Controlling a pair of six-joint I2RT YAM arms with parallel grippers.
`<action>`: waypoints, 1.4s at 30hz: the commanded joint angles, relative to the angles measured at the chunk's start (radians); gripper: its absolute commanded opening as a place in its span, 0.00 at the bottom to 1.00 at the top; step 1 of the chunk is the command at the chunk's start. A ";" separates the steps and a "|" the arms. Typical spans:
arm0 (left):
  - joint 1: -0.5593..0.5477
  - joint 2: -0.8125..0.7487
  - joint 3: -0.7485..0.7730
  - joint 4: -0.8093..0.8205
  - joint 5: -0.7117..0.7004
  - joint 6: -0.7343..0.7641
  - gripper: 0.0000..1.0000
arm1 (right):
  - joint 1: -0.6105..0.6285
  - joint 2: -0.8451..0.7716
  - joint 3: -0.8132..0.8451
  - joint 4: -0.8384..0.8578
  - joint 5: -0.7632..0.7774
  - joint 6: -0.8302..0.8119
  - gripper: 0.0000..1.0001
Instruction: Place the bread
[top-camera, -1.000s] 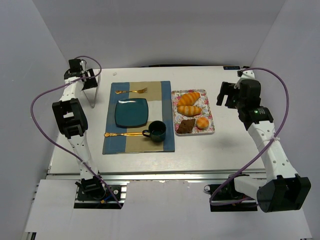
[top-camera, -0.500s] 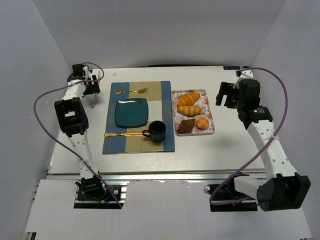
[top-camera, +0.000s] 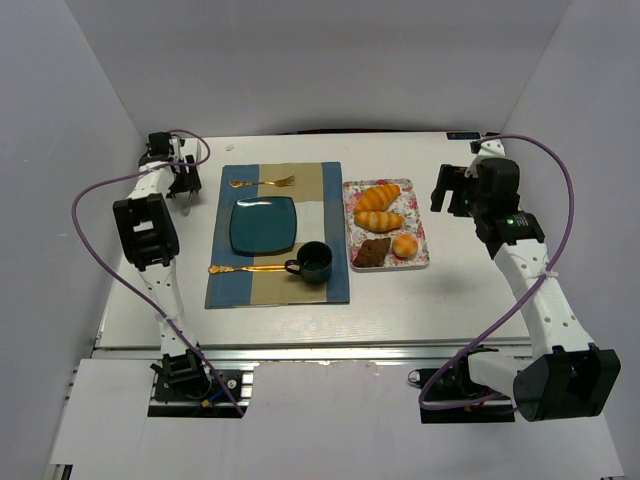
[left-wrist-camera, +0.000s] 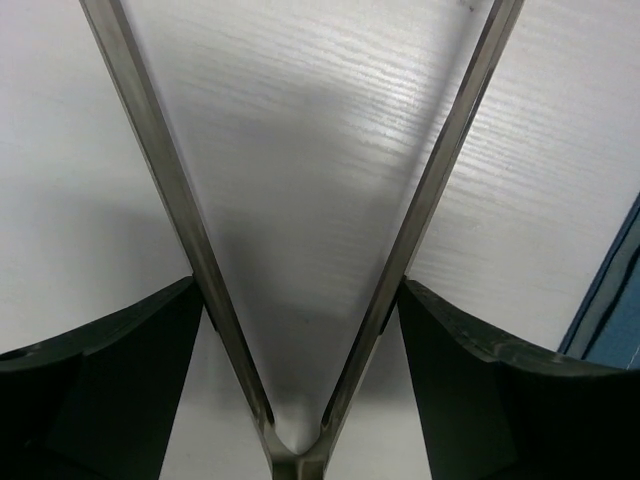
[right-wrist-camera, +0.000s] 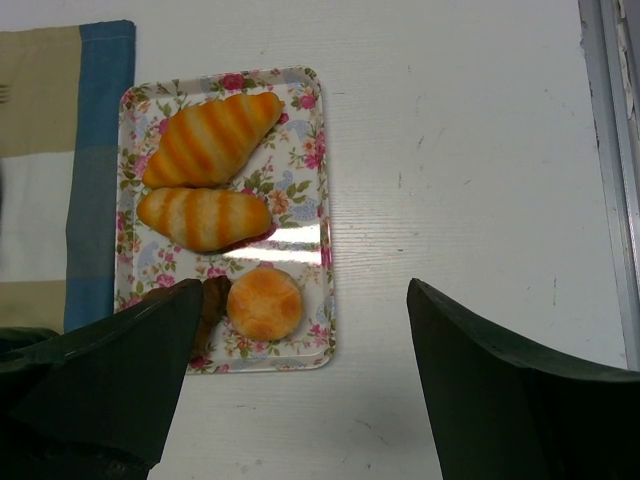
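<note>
Left gripper (left-wrist-camera: 298, 292): the dark, curved fingers sit against the outer faces of a pair of metal tongs (left-wrist-camera: 164, 170), still wide open and just starting to close on them. The tongs are two flat brushed-steel strips that meet in a narrow V at the bottom of the wrist view. Their arms stand spread, and between them only the table (left-wrist-camera: 300, 120) shows, white with a fine wood grain. In the top view this gripper is at the far left of the table, just left of the placemat (top-camera: 335, 230).

Right gripper (right-wrist-camera: 303, 295): fingers wide apart, holding nothing, above the table just right of the tray (right-wrist-camera: 300, 165).

Bread: all of it lies on the tray, which is rectangular with rounded corners, a floral print and a glossy face.
- upper croissant (right-wrist-camera: 210, 135) and lower croissant (right-wrist-camera: 203, 218): orange with pale stripes, tapered ends, side by side at the far end.
- round bun (right-wrist-camera: 264, 303): golden, smooth top, at the near right corner.
- brown slice (top-camera: 373, 252): flat, dark, just left of the bun.

Placemat: banded blue, tan and white, with the tray at its right edge. On it:
- a square teal plate (top-camera: 262, 225) with rounded corners
- a dark mug (top-camera: 314, 262) at the plate's near right corner
- a gold fork (top-camera: 262, 182) beyond the plate
- a second gold utensil (top-camera: 245, 268) on the near side; I cannot tell what kind.
</note>
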 joint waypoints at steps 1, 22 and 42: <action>0.000 0.033 0.046 0.019 -0.029 0.001 0.86 | 0.002 0.005 0.032 0.045 -0.014 -0.010 0.89; 0.002 -0.166 0.043 0.107 -0.052 -0.132 0.56 | 0.002 -0.038 0.003 0.041 -0.037 0.007 0.89; -0.404 -0.757 -0.054 -0.118 0.057 -0.270 0.51 | 0.015 -0.285 -0.037 -0.067 -0.127 0.056 0.89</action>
